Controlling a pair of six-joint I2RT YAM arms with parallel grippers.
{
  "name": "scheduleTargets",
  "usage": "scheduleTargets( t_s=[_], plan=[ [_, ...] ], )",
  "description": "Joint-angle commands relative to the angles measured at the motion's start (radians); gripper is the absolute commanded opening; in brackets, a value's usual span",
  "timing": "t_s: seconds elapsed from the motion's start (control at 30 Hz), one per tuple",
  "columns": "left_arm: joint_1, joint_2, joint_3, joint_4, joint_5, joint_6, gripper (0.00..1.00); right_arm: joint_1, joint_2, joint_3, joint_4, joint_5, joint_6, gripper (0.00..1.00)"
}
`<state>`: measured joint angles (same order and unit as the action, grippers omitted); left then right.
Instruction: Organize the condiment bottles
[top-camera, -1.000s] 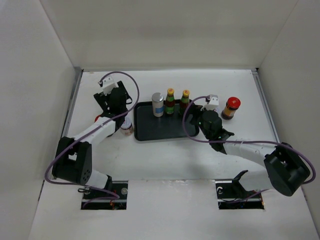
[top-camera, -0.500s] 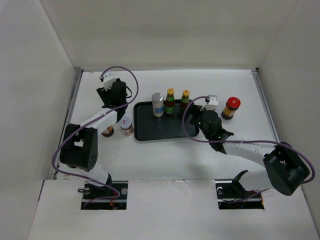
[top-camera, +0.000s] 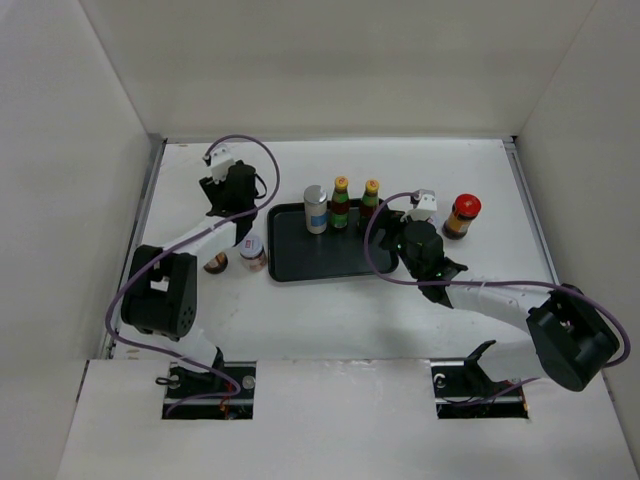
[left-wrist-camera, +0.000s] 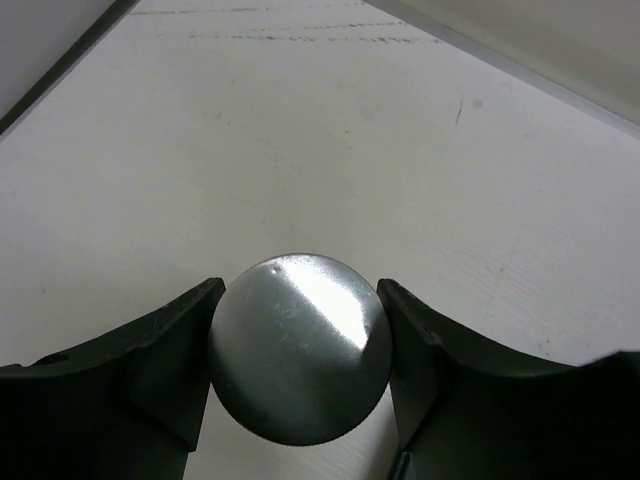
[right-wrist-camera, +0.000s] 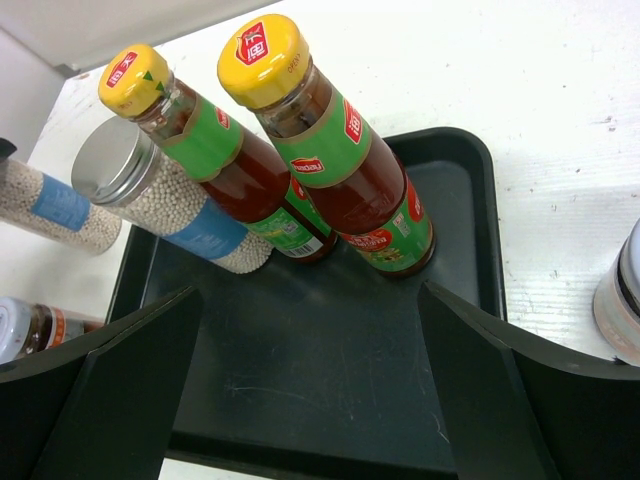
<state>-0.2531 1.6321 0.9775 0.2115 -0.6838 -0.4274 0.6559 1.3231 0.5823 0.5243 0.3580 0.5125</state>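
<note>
Two sauce bottles (right-wrist-camera: 340, 160) and one shaker (right-wrist-camera: 170, 205) stand in the tray (right-wrist-camera: 330, 380). The left gripper (left-wrist-camera: 300, 330) clamps a second shaker (left-wrist-camera: 298, 370); the right gripper (right-wrist-camera: 310, 292) gapes wide.

I see the white bench (top-camera: 330, 320) carrying a black tray (top-camera: 320, 258), a red-capped jar (top-camera: 462, 215) off its right end, a short silver-lidded jar (top-camera: 252, 252) beside its left edge.

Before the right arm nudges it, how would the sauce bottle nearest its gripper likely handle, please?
Tall and slim on a small base, the sauce bottle would probably tip if pushed high. It looks like nearly full glass, so likely heavy and breakable.
</note>
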Motion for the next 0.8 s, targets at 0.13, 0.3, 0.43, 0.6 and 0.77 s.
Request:
scheduleTargets(
  t_s=[0.13,0.3,0.43,0.6,0.77],
  plan=[
    [-0.122,-0.21,-0.013,0.164,0.009,0.097,0.42,0.004,0.004,0.037,0.043,-0.011,-0.003,0.96],
    [-0.231,-0.265,-0.051,0.204,-0.002,0.159,0.42,0.004,0.004,0.037,0.046,-0.011,-0.003,0.96],
    [-0.283,-0.255,-0.103,0.2,0.012,0.107,0.42,0.004,-0.001,0.039,0.043,-0.008,-0.009,0.96],
    [-0.289,-0.201,-0.117,0.209,0.047,0.064,0.43,0.004,0.001,0.04,0.037,-0.01,-0.009,0.96],
    [-0.291,-0.152,-0.111,0.268,0.087,0.058,0.44,0.004,-0.005,0.036,0.039,-0.011,-0.006,0.96]
  ],
)
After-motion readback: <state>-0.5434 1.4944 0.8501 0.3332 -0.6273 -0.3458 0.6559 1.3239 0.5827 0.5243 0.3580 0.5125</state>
